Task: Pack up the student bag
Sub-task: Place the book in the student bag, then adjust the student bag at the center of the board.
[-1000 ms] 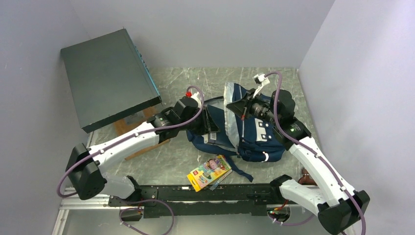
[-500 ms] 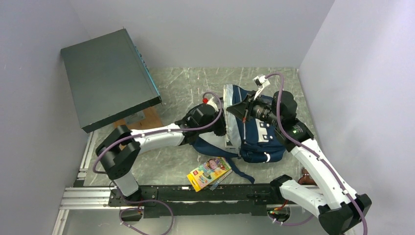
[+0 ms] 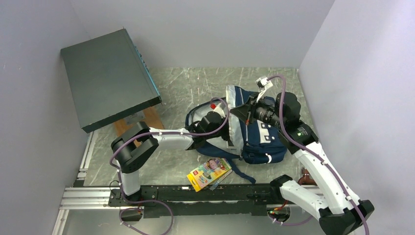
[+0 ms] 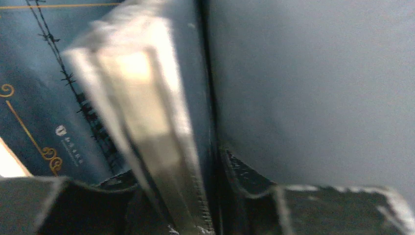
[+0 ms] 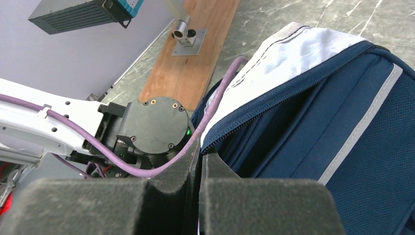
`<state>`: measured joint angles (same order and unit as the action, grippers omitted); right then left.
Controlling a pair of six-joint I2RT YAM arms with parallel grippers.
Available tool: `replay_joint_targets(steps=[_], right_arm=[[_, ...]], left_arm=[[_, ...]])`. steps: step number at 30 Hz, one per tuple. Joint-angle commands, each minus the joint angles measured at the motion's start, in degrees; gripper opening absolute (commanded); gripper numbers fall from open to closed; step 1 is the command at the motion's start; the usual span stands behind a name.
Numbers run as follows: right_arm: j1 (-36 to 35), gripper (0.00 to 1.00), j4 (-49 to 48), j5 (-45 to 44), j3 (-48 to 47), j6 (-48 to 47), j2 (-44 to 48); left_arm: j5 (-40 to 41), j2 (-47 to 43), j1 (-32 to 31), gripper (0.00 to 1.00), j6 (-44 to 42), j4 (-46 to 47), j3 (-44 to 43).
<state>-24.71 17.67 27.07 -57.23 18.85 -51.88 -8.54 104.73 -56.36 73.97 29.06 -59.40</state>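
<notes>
Your student bag [image 3: 259, 137] lies on the table [image 3: 195, 83], a little right of the middle, between your two arms. Its open mouth is turned to the left.

Your right arm [image 3: 318, 161] comes in from the near right, and the right jaws are closed on the bag's rim at its far left corner. In the right wrist view the two dark pads [image 5: 264, 205] meet, with the navy edge beside the zipper pinched between them. A pale panel of the bag folds over just above that spot. The rest of the bag spreads out to the right of the pads.

Your left arm [image 3: 166, 139] stretches from the near left straight across to the bag's mouth. Its wrist sits at the opening, and the left jaws are inside the bag, hidden from the top camera. The left wrist view is blurred. It shows a dark blue book [image 4: 34, 98] with thin gold ornament standing on edge between the two pads [image 4: 333, 210], its pale page edges facing the camera. A plain dark surface fills the right side of that view. You cannot tell from this whether the left jaws press on the book or stand free of it.

A yellow picture box [image 3: 209, 172] lies on the table just near of the bag. A big dark flat box [image 3: 107, 78] sits at the far left, well apart from the bag.
</notes>
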Motion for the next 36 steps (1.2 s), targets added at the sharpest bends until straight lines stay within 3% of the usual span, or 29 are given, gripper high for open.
replay_joint_targets(steps=[1, 5, 17, 26, 29, 33, 34, 36], right_arm=[[0.28, 0.00, -5.72, -1.16, -0.76, -1.16, 4.22], [0.28, 0.00, -4.57, -2.30, 0.45, -1.45, 6.02], [0.36, 0.00, -2.67, -3.40, 3.31, -0.06, 8.62], [0.29, 0.00, 3.24, -12.71, 4.60, -4.68, 6.97], [0.28, 0.00, 2.78, -10.22, 4.28, -3.77, 3.32], [-1.31, 0.10, -2.23, -1.18, 6.98, 1.94, -1.33], [-2.98, 0.16, -3.80, -0.10, 7.98, 3.15, -2.42], [-7.37, 0.41, -3.99, -2.11, 9.41, 4.45, -4.27]], left_arm=[[-4.88, -3.39, -0.68, 0.45, -8.31, -5.88, -4.51], [-4.10, -8.14, -1.02, 0.80, -15.29, -17.73, -6.42], [10.71, -27.44, -0.44, 0.90, -37.96, -37.27, -2.94], [9.82, -52.53, 0.93, 0.93, -57.25, -39.25, 8.86], [11.74, -59.19, 0.99, 0.93, -60.27, -41.21, 9.91], [15.71, -63.66, 0.94, 0.95, -62.82, -43.32, 9.64], [16.32, -64.12, 0.97, 0.96, -63.37, -43.52, 9.43], [16.63, -64.19, 1.01, 0.97, -64.22, -43.33, 9.18]])
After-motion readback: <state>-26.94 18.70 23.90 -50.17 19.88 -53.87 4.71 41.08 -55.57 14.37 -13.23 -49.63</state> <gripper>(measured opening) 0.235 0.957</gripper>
